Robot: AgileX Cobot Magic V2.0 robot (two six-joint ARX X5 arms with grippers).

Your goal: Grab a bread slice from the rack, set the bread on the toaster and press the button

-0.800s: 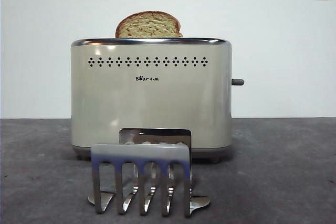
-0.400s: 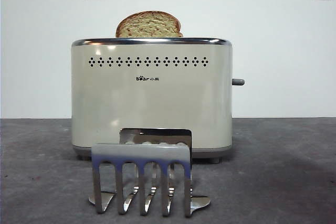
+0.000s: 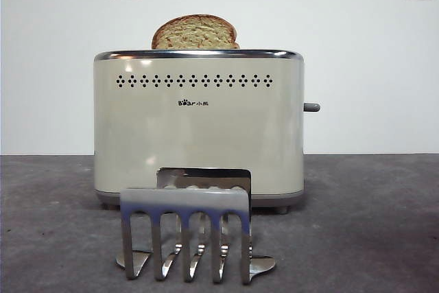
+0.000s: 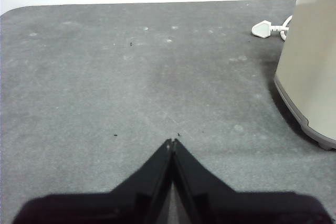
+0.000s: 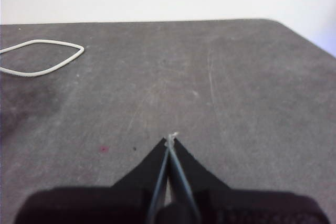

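Bread sits in the top of the toaster: one flat slice of bread (image 3: 195, 32) with pale yellow speckled crumb, orange flecks and brown crust stands upright on edge, rounded top pointing up, broad face toward the front camera, its long axis running along the toaster's length. Only its upper part shows above the chrome rim.

The big boxy cream-beige toaster (image 3: 199, 125) stands on the dark grey surface (image 3: 370, 224), long side facing the camera. A small grey stubby lever button (image 3: 311, 107) sticks out sideways from its narrow side.

Just in front of the toaster stands the small shiny steel toast rack (image 3: 185, 231), much lower, its slots holding nothing.

Bare surface lies open on both sides of the toaster and rack.

The left end effector (image 4: 172, 142) hangs over bare surface beside the toaster's base corner, jaws clenched together, grasping nothing. A white plug (image 4: 262, 28) lies beyond. The right end effector (image 5: 171, 139) is likewise clenched over bare surface, with a white cord loop (image 5: 39, 56) well apart.
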